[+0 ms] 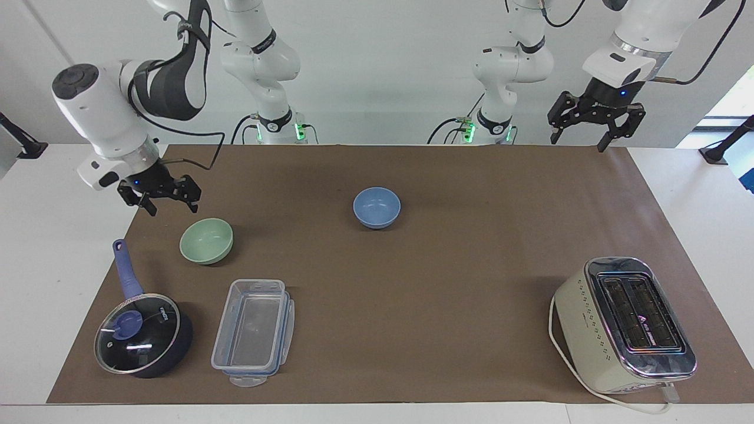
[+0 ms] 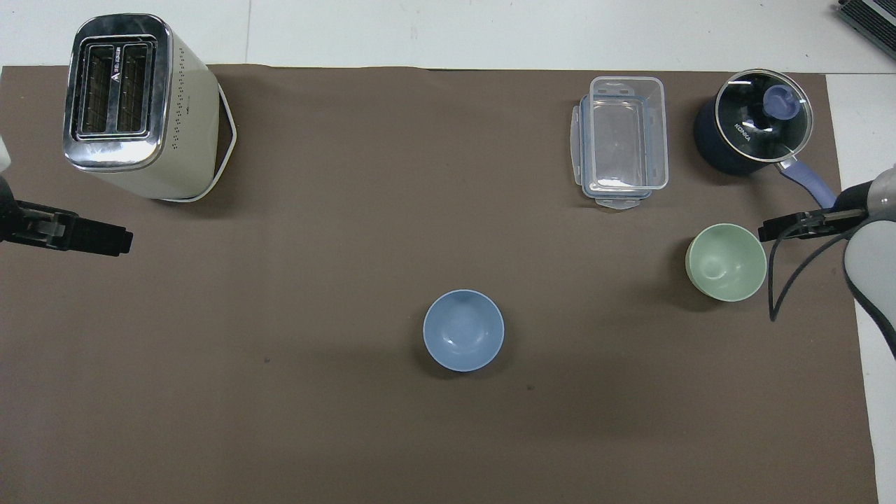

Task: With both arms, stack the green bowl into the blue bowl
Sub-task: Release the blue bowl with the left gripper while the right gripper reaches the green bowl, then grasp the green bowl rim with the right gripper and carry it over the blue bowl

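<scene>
The pale green bowl (image 1: pixel 206 240) stands upright on the brown mat toward the right arm's end; it also shows in the overhead view (image 2: pixel 726 262). The blue bowl (image 1: pixel 377 207) stands upright and empty near the mat's middle (image 2: pixel 463 330), closer to the robots than the green bowl. My right gripper (image 1: pixel 172 208) is open and empty. It hangs well above the mat's edge just beside the green bowl and does not touch it (image 2: pixel 777 229). My left gripper (image 1: pixel 580 142) is open and empty. It is raised high over the mat at the left arm's end (image 2: pixel 105 239).
A dark pot with a glass lid and blue handle (image 1: pixel 141 335) and a clear plastic container (image 1: pixel 253 333) stand farther from the robots than the green bowl. A cream toaster (image 1: pixel 624 324) stands at the left arm's end of the mat (image 1: pixel 447 265).
</scene>
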Robot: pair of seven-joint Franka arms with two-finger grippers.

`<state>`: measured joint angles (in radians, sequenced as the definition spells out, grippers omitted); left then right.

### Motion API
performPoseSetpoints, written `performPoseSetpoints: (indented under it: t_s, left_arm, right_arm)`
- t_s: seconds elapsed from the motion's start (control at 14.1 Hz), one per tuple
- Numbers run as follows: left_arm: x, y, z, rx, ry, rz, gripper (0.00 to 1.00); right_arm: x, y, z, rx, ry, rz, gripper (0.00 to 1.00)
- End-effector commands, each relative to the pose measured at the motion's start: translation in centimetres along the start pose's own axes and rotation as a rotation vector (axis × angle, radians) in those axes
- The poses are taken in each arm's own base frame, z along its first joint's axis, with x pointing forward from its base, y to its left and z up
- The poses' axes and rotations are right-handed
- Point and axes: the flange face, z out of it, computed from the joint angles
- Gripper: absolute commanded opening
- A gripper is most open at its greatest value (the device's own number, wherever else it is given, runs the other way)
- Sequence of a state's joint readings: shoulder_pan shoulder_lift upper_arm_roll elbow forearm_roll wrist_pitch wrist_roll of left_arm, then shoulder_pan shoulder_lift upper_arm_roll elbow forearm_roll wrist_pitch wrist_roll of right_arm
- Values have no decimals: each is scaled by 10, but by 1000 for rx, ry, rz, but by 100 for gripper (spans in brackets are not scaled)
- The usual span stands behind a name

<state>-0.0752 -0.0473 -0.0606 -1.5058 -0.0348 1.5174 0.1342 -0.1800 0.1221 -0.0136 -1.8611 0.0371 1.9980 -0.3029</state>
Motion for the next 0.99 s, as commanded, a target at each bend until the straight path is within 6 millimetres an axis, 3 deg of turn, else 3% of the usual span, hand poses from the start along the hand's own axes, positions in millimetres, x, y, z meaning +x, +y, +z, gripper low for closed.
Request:
performPoseSetpoints:
  t_s: [0.0,0.14,0.28,0.49,0.64,0.71,0.92]
  left_arm:
    - [4,-8,-13,44,-20,21,100]
    - [-2,-6,-10,31,-25,21,100]
    - [0,-11,-6,23,-36,15,100]
    - [9,-19,-5,-6,-36,2,100]
    - [7,-18,-5,-9,-48,3,100]
    - [4,-15,-10,-3,-44,6,100]
    - [-6,-12,-8,-5,-53,-4,100]
  right_arm:
    - [-1,6,38,30,-4,-38,100]
    - [-14,12,74,22,7,-62,100]
    - [-30,33,101,19,2,-95,100]
    - [-41,43,117,32,-26,-97,100]
    - [-42,43,117,36,-33,-94,100]
    - [-43,43,119,37,-38,-95,94]
    - [-46,43,123,38,-42,-96,18]
